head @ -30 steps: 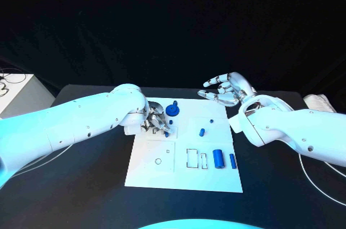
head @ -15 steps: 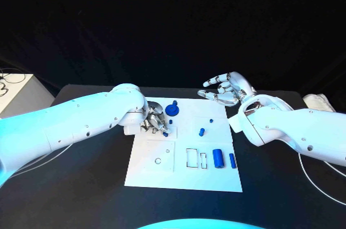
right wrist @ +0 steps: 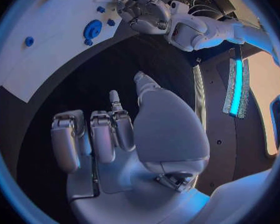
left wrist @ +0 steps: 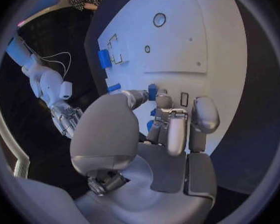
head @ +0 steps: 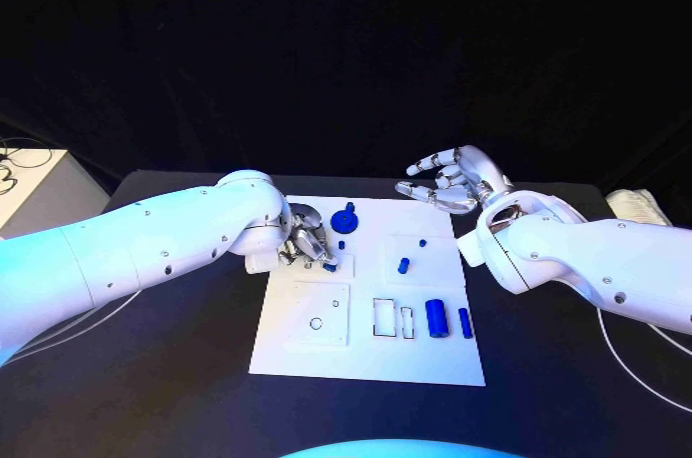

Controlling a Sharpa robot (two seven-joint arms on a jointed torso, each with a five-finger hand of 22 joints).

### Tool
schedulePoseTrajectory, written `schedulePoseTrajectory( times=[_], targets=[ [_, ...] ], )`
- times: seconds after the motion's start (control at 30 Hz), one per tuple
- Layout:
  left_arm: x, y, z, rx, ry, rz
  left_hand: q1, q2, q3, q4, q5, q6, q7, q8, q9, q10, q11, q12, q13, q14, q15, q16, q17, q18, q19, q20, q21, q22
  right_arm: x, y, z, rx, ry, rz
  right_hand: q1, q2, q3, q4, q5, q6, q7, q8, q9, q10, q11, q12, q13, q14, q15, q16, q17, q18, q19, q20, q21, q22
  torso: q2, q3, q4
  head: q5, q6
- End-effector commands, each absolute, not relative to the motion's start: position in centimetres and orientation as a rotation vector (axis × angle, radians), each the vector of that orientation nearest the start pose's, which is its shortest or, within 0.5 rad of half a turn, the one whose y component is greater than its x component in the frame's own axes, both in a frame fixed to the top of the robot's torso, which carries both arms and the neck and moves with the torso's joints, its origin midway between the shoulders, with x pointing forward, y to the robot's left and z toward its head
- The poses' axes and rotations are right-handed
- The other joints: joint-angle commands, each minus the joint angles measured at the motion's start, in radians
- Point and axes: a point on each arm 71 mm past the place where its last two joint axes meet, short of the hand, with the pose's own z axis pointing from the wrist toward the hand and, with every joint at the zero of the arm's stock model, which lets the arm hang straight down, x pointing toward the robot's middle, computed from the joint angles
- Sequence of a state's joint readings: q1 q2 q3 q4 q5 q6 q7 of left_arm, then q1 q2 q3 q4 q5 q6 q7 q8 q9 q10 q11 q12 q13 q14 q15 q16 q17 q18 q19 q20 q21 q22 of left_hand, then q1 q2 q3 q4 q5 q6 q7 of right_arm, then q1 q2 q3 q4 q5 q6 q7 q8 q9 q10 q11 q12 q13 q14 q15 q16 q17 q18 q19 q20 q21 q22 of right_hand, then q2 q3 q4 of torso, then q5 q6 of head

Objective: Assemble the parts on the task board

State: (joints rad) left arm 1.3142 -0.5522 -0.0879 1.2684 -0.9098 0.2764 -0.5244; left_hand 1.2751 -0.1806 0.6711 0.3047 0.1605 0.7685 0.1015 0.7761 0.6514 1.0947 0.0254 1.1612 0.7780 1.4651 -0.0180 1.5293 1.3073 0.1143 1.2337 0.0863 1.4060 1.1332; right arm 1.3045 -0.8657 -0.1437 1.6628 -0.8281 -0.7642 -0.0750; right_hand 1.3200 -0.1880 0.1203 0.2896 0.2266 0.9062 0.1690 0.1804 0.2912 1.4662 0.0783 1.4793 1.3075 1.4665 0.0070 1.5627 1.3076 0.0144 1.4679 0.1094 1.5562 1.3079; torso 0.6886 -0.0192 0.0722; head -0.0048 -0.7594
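Note:
The white task board [head: 310, 343] lies mid-table. My left hand [head: 306, 243] is over its far left part, fingers pointing down, and pinches a small blue part [left wrist: 152, 92] between thumb and a finger, close to the board [left wrist: 177, 40]. The same small part [head: 330, 267] shows under the fingertips. My right hand [head: 451, 182] hovers past the board's far right corner, fingers loosely curved and holding nothing. A round blue part [head: 345, 219] stands beside the left hand. A blue cylinder [head: 436, 317] and a slim blue pin [head: 466, 321] lie near the board's right edge.
A short blue peg [head: 404, 265] and a tiny one [head: 423, 242] stand mid-board, near rectangular slots [head: 385, 316] and a round hole [head: 316, 323]. A white box [head: 32, 183] sits at the table's far left, and a pale object [head: 642, 206] at the far right.
My left hand has drawn slightly toward the board's left edge with the small part still pinched. The right hand has stayed in place.

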Motion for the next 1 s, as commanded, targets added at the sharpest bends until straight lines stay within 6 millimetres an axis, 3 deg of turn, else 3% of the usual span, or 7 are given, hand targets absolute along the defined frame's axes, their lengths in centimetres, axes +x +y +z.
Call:
schedulePoseTrajectory(
  times=[0.03, 0.13, 0.2, 0.27, 0.43, 0.57, 1.0],
  targets=[
    [52.21, 13.54, -20.27, -0.196, 2.401, -0.541, -0.019, -0.01, 0.199, -0.19, 0.016, 0.013, -0.005, 0.003, 0.129, 0.023, -0.002, 0.012, 0.017, 0.056, -0.011, 0.01, 0.169, -0.023, 0.021, -0.001, 0.012, 0.019, 47.09, -19.76, -15.27, 0.521, 1.453, 0.884, -0.002, 0.008, -0.007, -0.001, 0.003, -0.002, -0.005, 0.007, 0.001, 0.02, 0.003, -0.003, 0.187, 0.096, 0.001, -0.004, 0.236, -0.009, 0.093, 0.003, -0.003, 0.249, -0.001, 0.0003, 0.0014, 0.0, 0.0],
    [52.25, 13.74, -19.98, -0.227, 2.373, -0.554, -0.035, -0.023, 0.22, -0.207, 0.034, 0.026, -0.009, 0.0, 0.135, 0.042, -0.005, 0.017, 0.029, 0.065, -0.015, 0.015, 0.183, -0.026, 0.034, -0.005, 0.019, 0.034, 47.09, -19.77, -15.3, 0.522, 1.454, 0.884, -0.002, 0.008, -0.007, -0.001, 0.003, -0.002, -0.005, 0.007, 0.001, 0.02, 0.003, -0.003, 0.187, 0.096, 0.001, -0.004, 0.236, -0.009, 0.093, 0.003, -0.003, 0.249, 0.0, 0.0003, 0.0014, 0.001, 0.0],
    [52.3, 13.86, -19.84, -0.244, 2.356, -0.559, -0.056, -0.042, 0.235, -0.227, 0.105, 0.048, -0.014, -0.003, 0.142, 0.071, -0.011, 0.027, 0.054, 0.077, -0.021, 0.021, 0.204, -0.03, 0.053, -0.01, 0.03, 0.056, 47.09, -19.79, -15.32, 0.523, 1.454, 0.884, -0.002, 0.008, -0.007, -0.001, 0.003, -0.002, -0.005, 0.007, 0.001, 0.02, 0.003, -0.003, 0.187, 0.096, 0.001, -0.004, 0.236, -0.009, 0.093, 0.003, -0.003, 0.249, 0.0, 0.0004, 0.001, 0.001, 0.0],
    [52.37, 13.99, -19.71, -0.253, 2.337, -0.557, -0.062, -0.046, 0.238, -0.233, 0.12, 0.054, -0.016, -0.005, 0.144, 0.079, -0.013, 0.03, 0.061, 0.08, -0.023, 0.024, 0.212, -0.032, 0.059, -0.012, 0.033, 0.063, 47.1, -19.82, -15.33, 0.524, 1.455, 0.883, -0.002, 0.008, -0.007, -0.001, 0.003, -0.002, -0.005, 0.007, 0.001, 0.02, 0.003, -0.003, 0.187, 0.096, 0.001, -0.004, 0.236, -0.009, 0.093, 0.003, -0.003, 0.249, 0.0, 0.0007, 0.0007, 0.001, 0.0],
    [52.53, 14.13, -19.63, -0.237, 2.301, -0.528, -0.084, -0.07, 0.243, -0.256, 0.218, 0.087, -0.026, -0.012, 0.152, 0.121, -0.023, 0.045, 0.099, 0.098, -0.033, 0.035, 0.246, -0.038, 0.087, -0.022, 0.048, 0.097, 47.1, -19.88, -15.34, 0.525, 1.455, 0.882, -0.002, 0.01, -0.008, -0.001, 0.002, -0.001, -0.006, 0.008, 0.001, 0.021, 0.003, -0.002, 0.188, 0.097, 0.001, -0.003, 0.236, -0.009, 0.093, 0.003, -0.003, 0.25, 0.0, 0.0006, 0.0009, 0.003, -0.002],
    [52.6, 14.07, -19.63, -0.208, 2.279, -0.498, -0.095, -0.079, 0.243, -0.267, 0.268, 0.104, -0.031, -0.018, 0.156, 0.141, -0.029, 0.051, 0.117, 0.104, -0.038, 0.04, 0.26, -0.041, 0.097, -0.028, 0.053, 0.108, 47.1, -19.91, -15.35, 0.525, 1.455, 0.881, -0.002, 0.01, -0.008, -0.001, 0.002, -0.001, -0.006, 0.008, 0.001, 0.021, 0.003, -0.002, 0.188, 0.097, 0.001, -0.003, 0.236, -0.009, 0.093, 0.003, -0.003, 0.25, 0.0, -0.0004, 0.0021, 0.002, -0.003],
    [52.15, 13.59, -20.28, -0.136, 2.269, -0.452, -0.111, -0.087, 0.242, -0.283, 0.328, 0.126, -0.039, -0.025, 0.163, 0.169, -0.037, 0.062, 0.146, 0.106, -0.047, 0.042, 0.263, -0.044, 0.111, -0.036, 0.058, 0.121, 47.12, -19.96, -15.38, 0.526, 1.455, 0.88, -0.002, 0.01, -0.008, -0.001, 0.002, -0.001, -0.006, 0.008, 0.001, 0.021, 0.003, -0.002, 0.188, 0.097, 0.001, -0.003, 0.236, -0.009, 0.093, 0.003, -0.003, 0.25, 0.001, -0.0012, 0.0009, 0.006, -0.008]
  ],
)
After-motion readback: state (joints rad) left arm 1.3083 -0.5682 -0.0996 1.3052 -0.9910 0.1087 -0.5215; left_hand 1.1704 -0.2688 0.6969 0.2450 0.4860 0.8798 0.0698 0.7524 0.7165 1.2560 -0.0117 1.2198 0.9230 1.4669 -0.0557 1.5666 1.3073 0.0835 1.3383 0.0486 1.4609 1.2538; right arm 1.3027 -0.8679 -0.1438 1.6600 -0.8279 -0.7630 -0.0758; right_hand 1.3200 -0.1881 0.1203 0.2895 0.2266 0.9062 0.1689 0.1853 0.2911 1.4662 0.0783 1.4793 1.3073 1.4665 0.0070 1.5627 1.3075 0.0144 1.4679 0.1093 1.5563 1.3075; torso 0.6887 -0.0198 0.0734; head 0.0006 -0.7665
